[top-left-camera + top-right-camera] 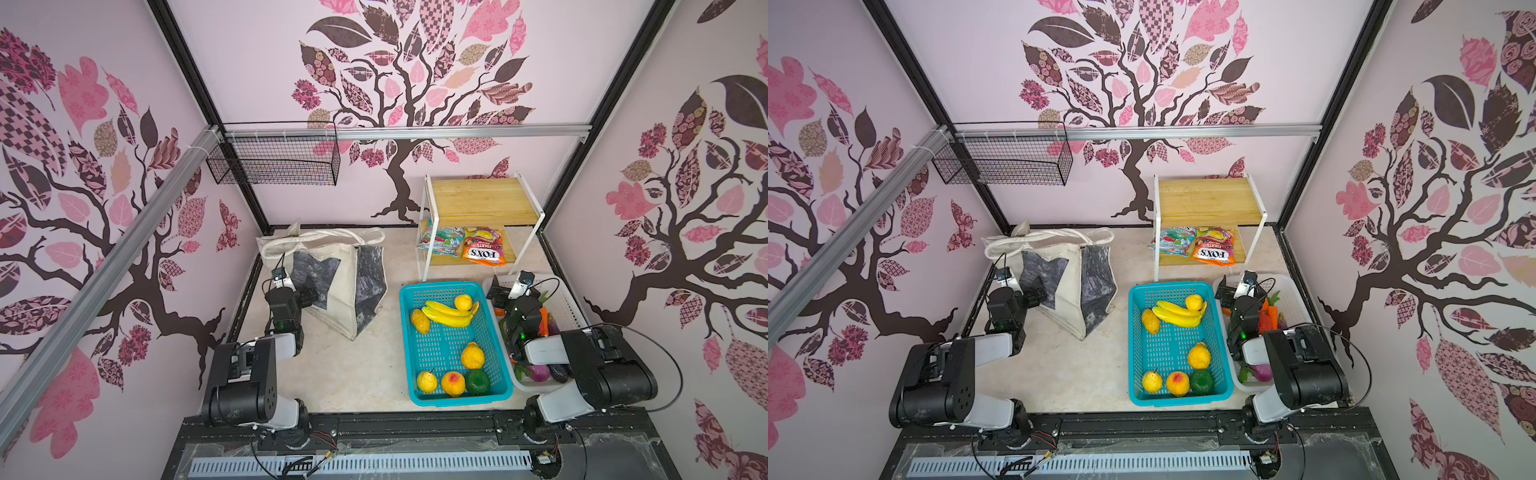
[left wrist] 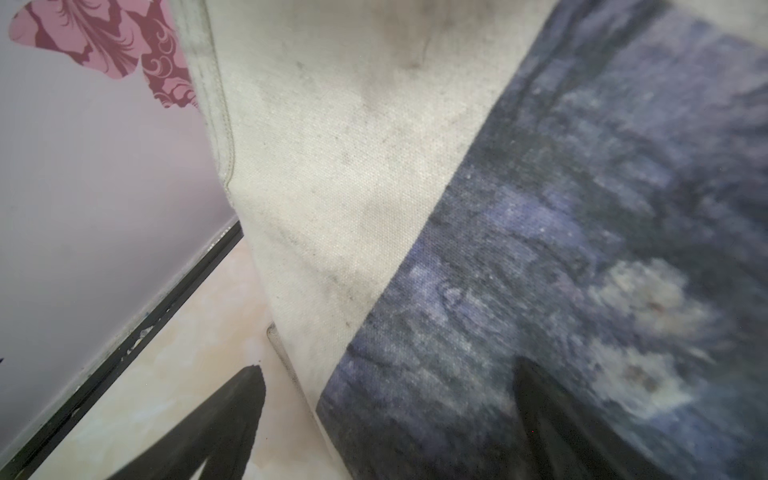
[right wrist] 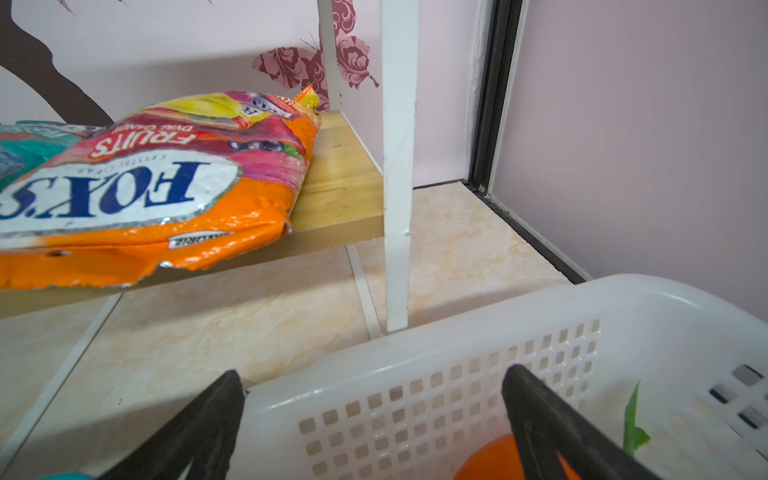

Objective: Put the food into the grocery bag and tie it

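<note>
The grocery bag point(image 1: 332, 266) point(image 1: 1065, 266) stands at the back left, its cream straps draped over the top. My left gripper point(image 1: 306, 296) point(image 1: 1037, 296) point(image 2: 386, 382) is open right against the bag's dark panel point(image 2: 582, 208), holding nothing. A yellow banana bunch point(image 1: 449, 314) point(image 1: 1179, 314) and several other toy fruit lie in the teal basket point(image 1: 461, 400) point(image 1: 1183, 401). An orange FOX'S packet point(image 1: 484, 248) point(image 1: 1214, 250) point(image 3: 166, 187) and a teal packet point(image 1: 440, 241) point(image 3: 25, 153) lie on the rack's lower shelf. My right gripper point(image 1: 496, 291) point(image 1: 1225, 293) point(image 3: 374, 386) hangs open over the white basket's far rim point(image 3: 457, 332).
The white basket point(image 1: 561, 295) on the right holds toy vegetables, among them a carrot point(image 1: 542, 322) and an aubergine point(image 1: 559, 372). A white-framed wooden rack point(image 1: 478, 199) stands at the back. A black wire basket point(image 1: 274, 160) hangs on the rail above the bag.
</note>
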`<state>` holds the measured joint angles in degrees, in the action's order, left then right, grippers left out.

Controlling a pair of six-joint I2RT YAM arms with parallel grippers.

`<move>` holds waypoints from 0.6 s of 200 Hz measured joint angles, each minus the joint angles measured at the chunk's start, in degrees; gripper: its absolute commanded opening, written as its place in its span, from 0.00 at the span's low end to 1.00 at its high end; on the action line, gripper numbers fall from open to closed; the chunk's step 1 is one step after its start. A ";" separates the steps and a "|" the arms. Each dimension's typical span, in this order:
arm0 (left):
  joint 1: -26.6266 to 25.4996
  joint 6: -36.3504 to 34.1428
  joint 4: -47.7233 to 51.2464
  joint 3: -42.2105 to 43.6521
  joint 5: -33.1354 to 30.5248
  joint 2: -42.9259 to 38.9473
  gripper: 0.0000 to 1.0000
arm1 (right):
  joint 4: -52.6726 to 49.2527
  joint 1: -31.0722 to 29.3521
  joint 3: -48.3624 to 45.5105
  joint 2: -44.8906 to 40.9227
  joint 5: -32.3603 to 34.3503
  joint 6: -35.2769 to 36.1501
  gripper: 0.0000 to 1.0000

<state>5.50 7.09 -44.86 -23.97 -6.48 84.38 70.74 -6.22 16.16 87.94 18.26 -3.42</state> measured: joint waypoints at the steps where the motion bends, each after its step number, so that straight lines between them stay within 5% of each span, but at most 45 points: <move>1: -0.09 -0.13 -0.48 0.07 -0.02 0.20 0.98 | 0.28 0.02 -0.02 0.15 -0.04 0.00 1.00; 120: -3.19 -2.84 -6.99 0.59 -0.28 4.50 0.98 | 1.95 0.79 -0.13 1.09 -1.22 -0.26 0.99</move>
<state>2.31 4.25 -51.86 -23.38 -6.76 88.88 72.69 -5.43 16.03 89.03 17.04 -3.68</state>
